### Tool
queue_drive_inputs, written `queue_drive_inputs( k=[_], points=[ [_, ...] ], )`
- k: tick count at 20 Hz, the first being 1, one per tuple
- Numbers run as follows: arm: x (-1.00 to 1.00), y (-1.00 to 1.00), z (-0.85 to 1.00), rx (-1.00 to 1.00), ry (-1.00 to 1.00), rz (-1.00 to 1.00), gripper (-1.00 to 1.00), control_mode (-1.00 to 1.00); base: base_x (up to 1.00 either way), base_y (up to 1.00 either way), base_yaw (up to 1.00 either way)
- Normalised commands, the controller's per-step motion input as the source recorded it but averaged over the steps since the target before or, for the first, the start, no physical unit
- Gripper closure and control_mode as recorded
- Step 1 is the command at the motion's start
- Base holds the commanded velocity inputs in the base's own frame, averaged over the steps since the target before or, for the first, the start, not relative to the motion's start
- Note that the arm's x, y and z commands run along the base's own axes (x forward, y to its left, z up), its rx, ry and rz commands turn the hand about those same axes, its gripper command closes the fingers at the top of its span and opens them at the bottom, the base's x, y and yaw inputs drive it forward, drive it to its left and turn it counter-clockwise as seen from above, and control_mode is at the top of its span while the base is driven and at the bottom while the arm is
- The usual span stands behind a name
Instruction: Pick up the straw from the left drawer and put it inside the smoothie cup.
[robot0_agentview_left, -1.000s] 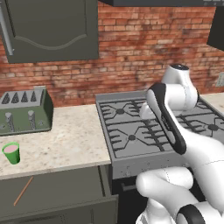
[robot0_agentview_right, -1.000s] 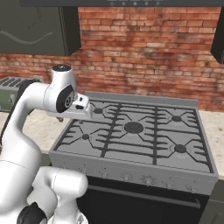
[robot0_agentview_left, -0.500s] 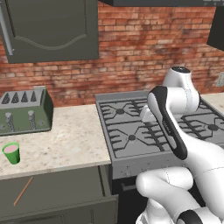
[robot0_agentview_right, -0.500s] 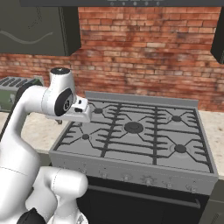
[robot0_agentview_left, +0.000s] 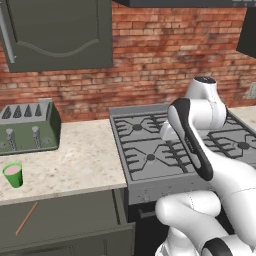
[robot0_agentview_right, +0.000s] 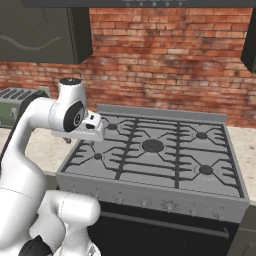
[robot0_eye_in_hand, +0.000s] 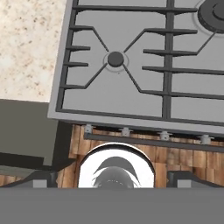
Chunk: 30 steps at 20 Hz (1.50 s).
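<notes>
A white robot arm holds its hand above the front left of the gas stove (robot0_agentview_left: 150, 155), well apart from the work it has been set: the reach toward the straw (robot0_agentview_left: 26, 218) has, by the look of it, barely begun. The thin orange-brown straw lies loose on the grey floor of the open left drawer (robot0_agentview_left: 65, 220), below the speckled counter (robot0_agentview_left: 85, 160), while the green smoothie cup (robot0_agentview_left: 13, 175) stands on that counter's front left edge, in front of the toaster (robot0_agentview_left: 27, 127). The gripper (robot0_eye_in_hand: 112, 178) has its jaws spread wide and grips nothing; its tips seem to sit at the bottom corners of the hand view, though they are hard to make out. The next move likely calls for a swing left and down over the drawer, fingers aligned across the straw.
</notes>
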Motion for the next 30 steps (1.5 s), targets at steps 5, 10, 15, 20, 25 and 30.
queue_drive_inputs(
  k=[5, 10, 15, 20, 25, 30],
  points=[
    [-0.07, 0.0, -0.12, 0.0, 0.0, 0.0, -1.0, -1.0, 0.0, 0.0, 0.0],
    [-0.13, 0.0, -0.09, 0.0, 0.0, 0.0, -1.0, -1.0, 0.0, 0.0, 0.0],
    [-0.39, 0.0, -0.14, 0.0, 0.0, 0.0, -1.0, -1.0, 0.0, 0.0, 0.0],
    [-0.53, 0.0, -0.14, 0.0, 0.0, 0.0, -1.0, -1.0, 0.0, 0.0, 0.0],
    [-0.47, 0.0, -0.07, 0.0, 0.0, 0.0, -1.0, -1.0, 0.0, 0.0, 0.0],
    [-0.02, 0.0, 0.05, 0.0, 0.01, 0.0, -1.0, -1.0, 0.0, 0.0, 0.0]
  ],
)
